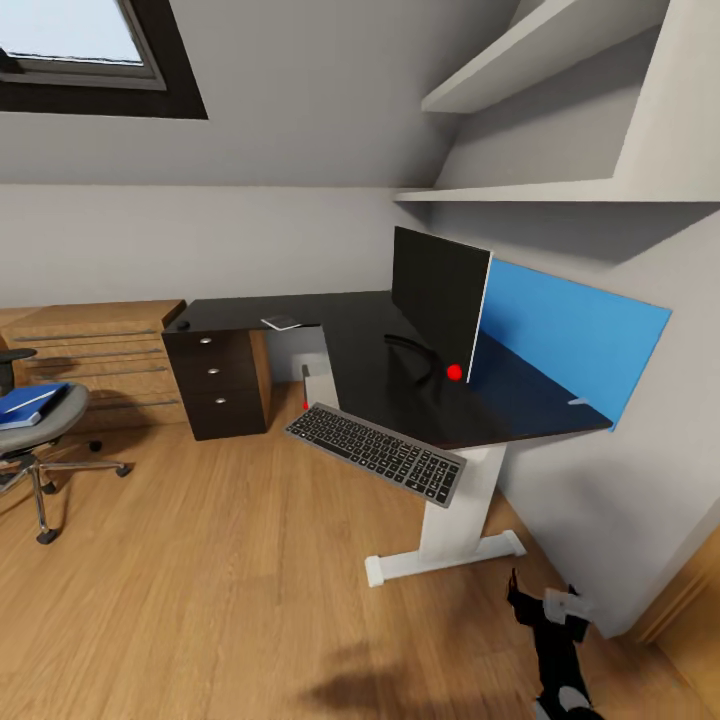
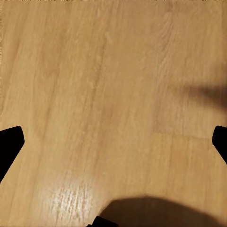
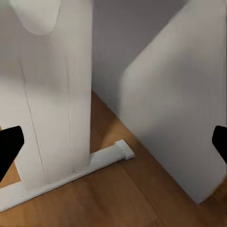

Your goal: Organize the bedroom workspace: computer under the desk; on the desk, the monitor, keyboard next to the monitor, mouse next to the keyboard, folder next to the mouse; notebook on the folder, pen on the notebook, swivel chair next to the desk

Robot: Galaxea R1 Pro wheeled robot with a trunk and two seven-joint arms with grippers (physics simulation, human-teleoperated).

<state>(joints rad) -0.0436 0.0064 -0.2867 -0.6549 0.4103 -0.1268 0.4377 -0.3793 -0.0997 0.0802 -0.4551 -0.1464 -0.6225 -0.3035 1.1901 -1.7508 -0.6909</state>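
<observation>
Black left fingers (image 2: 10,142) spread over wood floor (image 2: 113,94); right fingers (image 3: 9,144) spread, holding nothing.

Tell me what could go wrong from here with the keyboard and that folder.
The keyboard juts off the desk edge, tilted, so a nudge could drop it. The folder lies on the swivel chair; reaching for it may roll the chair. The right pincer sits close to the desk's white leg.
</observation>
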